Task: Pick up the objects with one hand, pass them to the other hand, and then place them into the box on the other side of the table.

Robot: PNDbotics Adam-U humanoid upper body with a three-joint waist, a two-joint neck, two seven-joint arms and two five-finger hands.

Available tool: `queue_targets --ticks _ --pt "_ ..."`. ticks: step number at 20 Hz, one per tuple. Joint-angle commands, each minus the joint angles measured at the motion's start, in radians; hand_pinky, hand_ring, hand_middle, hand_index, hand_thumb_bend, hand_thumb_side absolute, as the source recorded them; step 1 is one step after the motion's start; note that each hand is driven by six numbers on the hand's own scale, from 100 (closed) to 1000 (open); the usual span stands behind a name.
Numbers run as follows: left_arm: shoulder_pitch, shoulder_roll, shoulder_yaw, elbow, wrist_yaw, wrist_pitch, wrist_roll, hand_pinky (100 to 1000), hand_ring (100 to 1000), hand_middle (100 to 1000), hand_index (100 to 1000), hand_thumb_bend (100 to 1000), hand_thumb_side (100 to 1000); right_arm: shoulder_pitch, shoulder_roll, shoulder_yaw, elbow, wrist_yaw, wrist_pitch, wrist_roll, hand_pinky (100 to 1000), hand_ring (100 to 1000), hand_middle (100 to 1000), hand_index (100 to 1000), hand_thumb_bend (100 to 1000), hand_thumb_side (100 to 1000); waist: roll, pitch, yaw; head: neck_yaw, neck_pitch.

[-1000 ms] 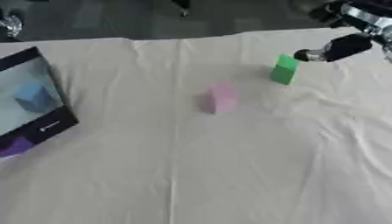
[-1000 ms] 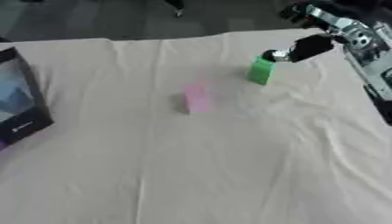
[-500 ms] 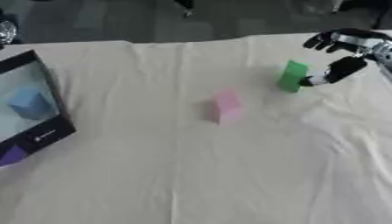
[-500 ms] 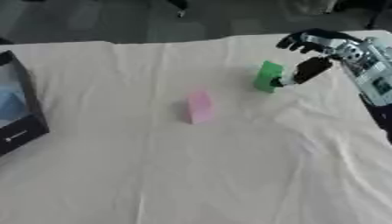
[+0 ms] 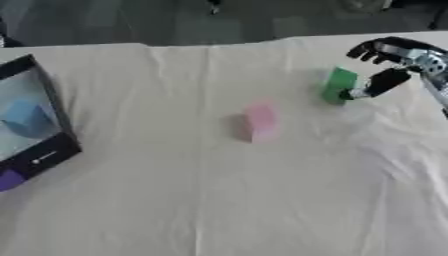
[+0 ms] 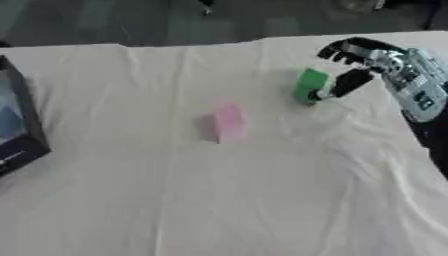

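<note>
A cream cloth (image 5: 219, 200) with long creases covers the desk from the near edge to the far one. At the far left stands a black box (image 5: 39, 155), its open side tilted up, with a blue object (image 5: 26, 119) lying inside and a purple object (image 5: 9, 179) at its near corner; what these are is hard to make out. The right hand (image 6: 372, 62) reaches in from the far right, fingers spread and curved above the green block (image 6: 309, 86), thumb extended down to the block's right side; it appears to touch the block, though no closed grasp shows. The green block stands upright on the cloth at the far right. A pink block (image 5: 261, 121) stands upright near the middle of the desk, well apart from the green one.
</note>
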Motion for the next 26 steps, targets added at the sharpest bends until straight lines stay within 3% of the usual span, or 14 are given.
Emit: queue_targets --ticks 1,8,14,19,22,26 --pt "-0.020 0.037 0.011 -0.019 0.009 0.005 0.003 858 771 741 783 243 504 -0.019 -0.042 -0.013 0.007 0.031 0.020 -0.036 900 894 851 871 645 302 -0.008 -0.002 0.004 -0.012 -0.020" --pt "-0.032 0.037 0.009 -0.024 0.013 0.009 0.005 856 771 739 781 244 503 -0.019 -0.037 -0.010 0.041 0.070 0.036 -0.015 900 888 824 857 652 318 -0.009 0.016 0.016 -0.017 -0.025" --pt "-0.036 0.038 0.010 -0.028 0.017 0.013 0.006 855 770 737 775 238 510 -0.023 -0.031 -0.016 0.063 0.074 0.047 -0.023 895 874 782 799 596 301 -0.007 0.027 0.025 -0.020 -0.035" --pt "-0.028 0.039 0.012 -0.024 0.018 0.017 0.010 855 769 736 771 231 517 -0.024 -0.030 -0.018 0.069 0.049 0.064 -0.034 881 828 647 664 494 183 -0.008 0.026 0.024 -0.016 -0.033" --pt "-0.025 0.038 0.012 -0.023 0.019 0.018 0.013 855 769 736 769 233 525 -0.026 -0.029 -0.017 0.060 0.016 0.077 -0.050 871 811 585 585 379 110 -0.009 0.022 0.022 -0.013 -0.027" --pt "-0.020 0.038 0.008 -0.019 0.018 0.019 0.013 854 768 735 766 235 527 -0.030 -0.029 -0.010 0.040 -0.019 0.098 -0.081 849 767 519 499 300 100 -0.008 0.010 0.015 -0.007 -0.016"
